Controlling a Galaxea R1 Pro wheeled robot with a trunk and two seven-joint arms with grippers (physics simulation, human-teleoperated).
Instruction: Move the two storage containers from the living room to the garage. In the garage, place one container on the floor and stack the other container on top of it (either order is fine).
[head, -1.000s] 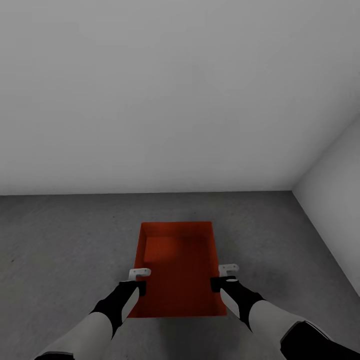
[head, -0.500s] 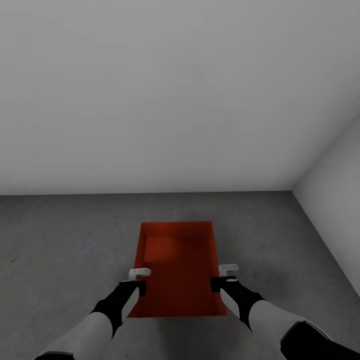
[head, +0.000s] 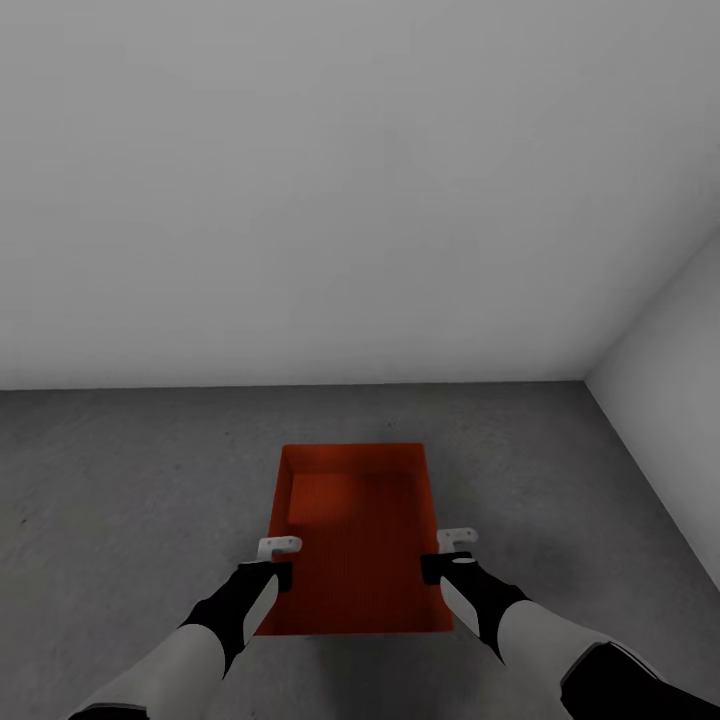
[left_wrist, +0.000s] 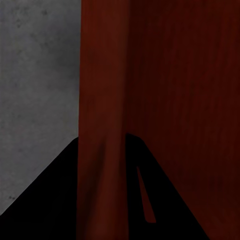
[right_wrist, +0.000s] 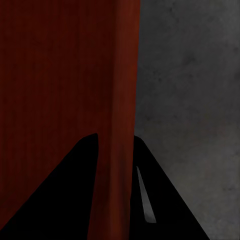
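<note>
One red-orange open-top storage container (head: 355, 530) sits low over the dark grey concrete floor (head: 130, 480) of the garage, straight ahead of me. My left gripper (head: 277, 560) is shut on its left wall, near the close end. My right gripper (head: 447, 553) is shut on its right wall opposite. In the left wrist view the red wall (left_wrist: 102, 100) runs between the two dark fingers, and the right wrist view shows its wall (right_wrist: 125, 75) pinched the same way. Whether the bin touches the floor, I cannot tell. The second container is out of view.
A plain white-grey wall (head: 300, 200) rises about a bin's length beyond the container. A second wall (head: 680, 380) meets it in a corner at the right. Bare concrete spreads to the left and right of the bin.
</note>
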